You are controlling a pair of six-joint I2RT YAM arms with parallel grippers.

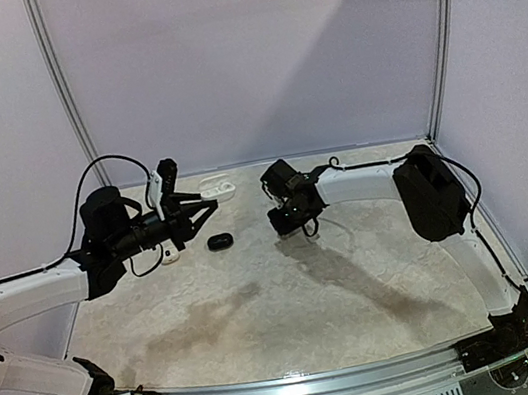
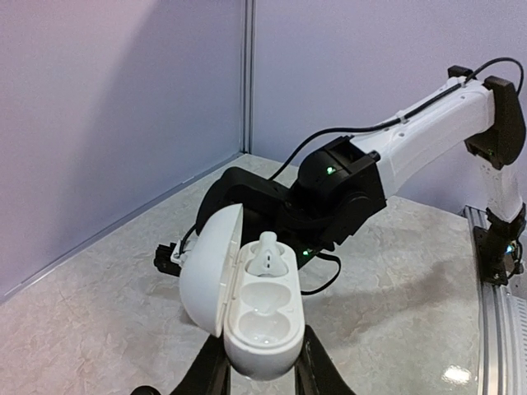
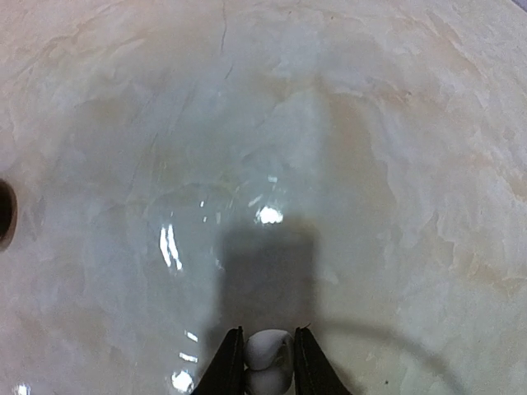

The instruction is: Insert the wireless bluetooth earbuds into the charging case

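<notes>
My left gripper (image 2: 259, 366) is shut on the base of a white charging case (image 2: 262, 309), held upright with its lid open to the left. One white earbud (image 2: 270, 255) sits in the far slot; the near slot is empty. In the top view the left gripper (image 1: 207, 206) holds the case (image 1: 217, 189) at the back of the table. My right gripper (image 3: 268, 350) is shut on a white earbud (image 3: 268, 360) just above the table. In the top view the right gripper (image 1: 293, 221) is to the right of the case and apart from it.
A black oval case (image 1: 219, 241) lies closed on the table between the two grippers; its edge shows in the right wrist view (image 3: 4, 216). A small white thing (image 1: 170, 257) lies under the left arm. Walls enclose the table at the back and sides.
</notes>
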